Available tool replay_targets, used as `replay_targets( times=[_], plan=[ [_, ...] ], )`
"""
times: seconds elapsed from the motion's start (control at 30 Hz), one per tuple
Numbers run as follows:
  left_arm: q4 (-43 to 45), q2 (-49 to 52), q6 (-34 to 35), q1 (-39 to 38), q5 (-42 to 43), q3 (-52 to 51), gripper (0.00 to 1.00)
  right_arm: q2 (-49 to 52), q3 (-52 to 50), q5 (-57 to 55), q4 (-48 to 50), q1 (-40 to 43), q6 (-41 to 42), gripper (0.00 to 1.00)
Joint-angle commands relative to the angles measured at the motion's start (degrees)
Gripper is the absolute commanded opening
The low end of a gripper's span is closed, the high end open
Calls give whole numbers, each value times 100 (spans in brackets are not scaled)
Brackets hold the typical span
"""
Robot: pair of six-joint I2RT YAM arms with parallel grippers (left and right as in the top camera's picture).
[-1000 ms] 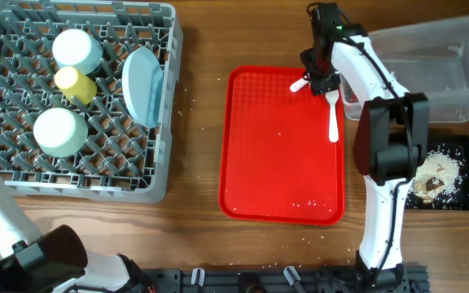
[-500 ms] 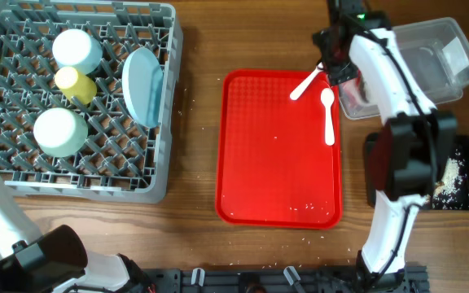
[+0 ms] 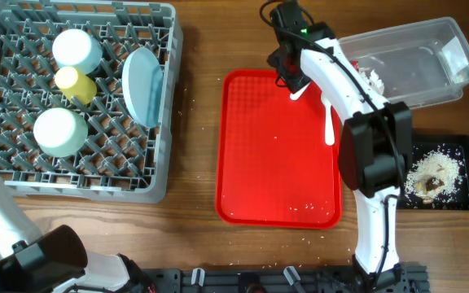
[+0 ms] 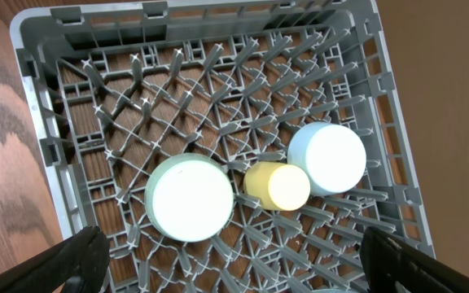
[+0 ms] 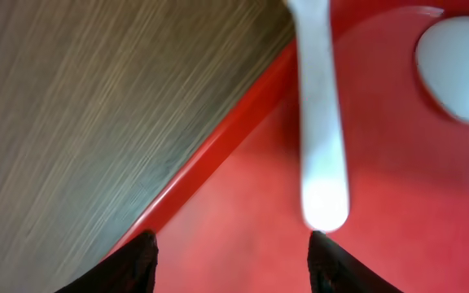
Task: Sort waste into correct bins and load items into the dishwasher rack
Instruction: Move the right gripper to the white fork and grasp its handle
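Note:
The grey dishwasher rack stands at the left and holds a light blue bowl, a yellow cup, a pale green bowl and an upright pale plate. My left gripper is open and empty above the rack, over the green bowl, the cup and the blue bowl. My right gripper is open and empty, low over the red tray's far edge. The white fork's handle ends just ahead of its right finger. The white spoon lies beside it.
The red serving tray is in the middle. The clear tub sits tilted at the back right with something white crumpled at its left end. The black tray with beige food scraps is at the right. Crumbs dot the wood.
My right arm has swung left from beside the clear tub to the red tray's far edge. The tub has turned and shifted. The left arm has not moved.

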State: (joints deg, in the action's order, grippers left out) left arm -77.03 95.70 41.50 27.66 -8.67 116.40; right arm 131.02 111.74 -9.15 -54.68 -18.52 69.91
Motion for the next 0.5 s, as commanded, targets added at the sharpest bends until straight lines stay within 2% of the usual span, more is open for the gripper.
replay_targets(
  times=[0.0,0.07,0.23,0.33,0.37,0.43,0.47],
  plan=[
    [-24,-11,101,20,31,9,100,111,-44,-391,0,481,-92,35],
    [-24,-11,101,20,31,9,100,109,-22,-278,4,844,-245,22],
    [-22,-11,101,20,31,9,100,109,-22,-122,-118,1342,-544,23],
    [-22,-11,103,20,33,9,100,109,-22,282,-90,1263,-955,21],
    [-22,-11,103,20,35,9,100,109,-22,479,42,1156,-1270,23],
    [-24,-11,103,20,35,9,100,109,-28,566,101,927,-1325,29],
    [-35,-11,103,20,35,9,100,111,-66,505,149,765,-1224,40]
  ],
)
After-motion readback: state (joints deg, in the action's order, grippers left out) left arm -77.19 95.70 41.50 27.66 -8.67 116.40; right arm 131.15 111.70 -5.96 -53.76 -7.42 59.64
